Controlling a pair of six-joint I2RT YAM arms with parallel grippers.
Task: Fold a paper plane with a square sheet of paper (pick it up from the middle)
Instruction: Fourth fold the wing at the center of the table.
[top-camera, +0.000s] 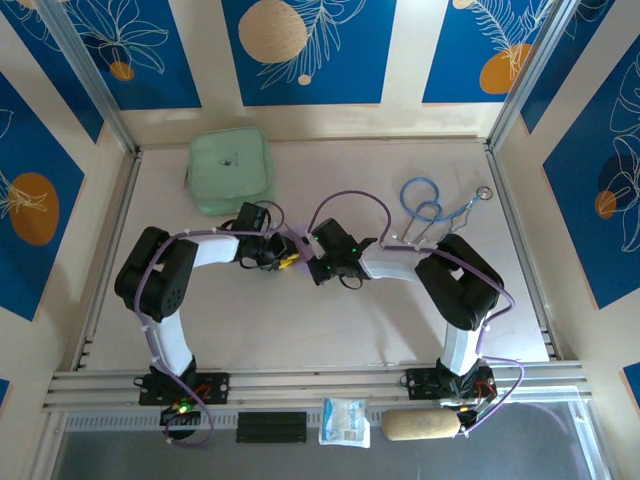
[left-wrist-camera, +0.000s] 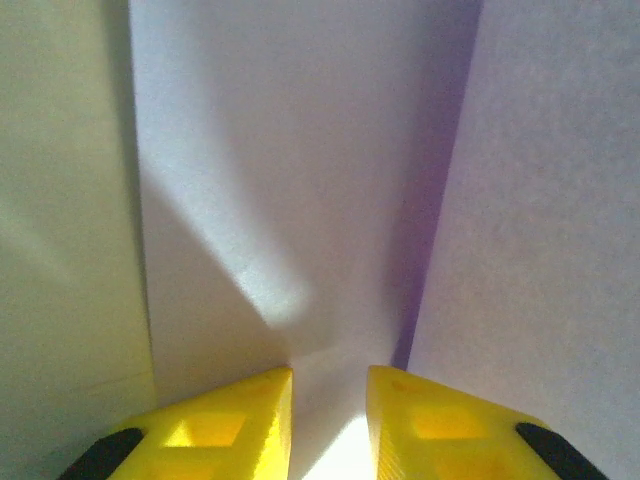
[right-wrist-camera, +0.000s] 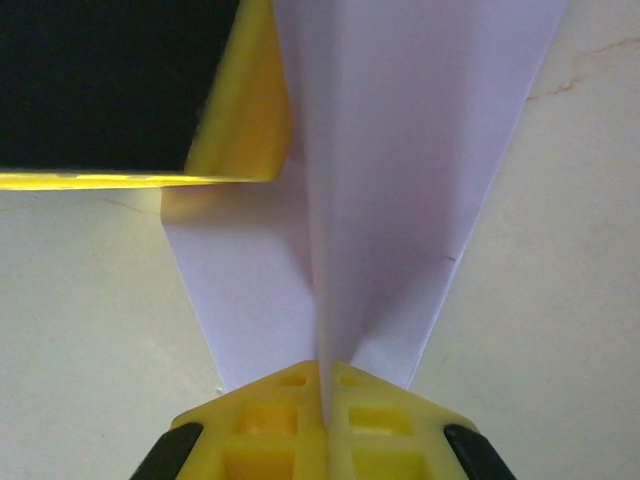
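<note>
Paper plane (right-wrist-camera: 400, 150), half-folded, is at centre of the top view: right gripper (right-wrist-camera: 325, 368) clamped on its centre crease, likely anchoring it, while left gripper (left-wrist-camera: 330, 378) straddles a fold, grip unclear.

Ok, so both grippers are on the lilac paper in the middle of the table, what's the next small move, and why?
Probably close the left gripper onto the fold. The right gripper is shut on the centre crease of the folded lilac paper. The left one's jaws stand slightly apart with paper running into the gap, so that side doesn't look pinched yet.
</note>
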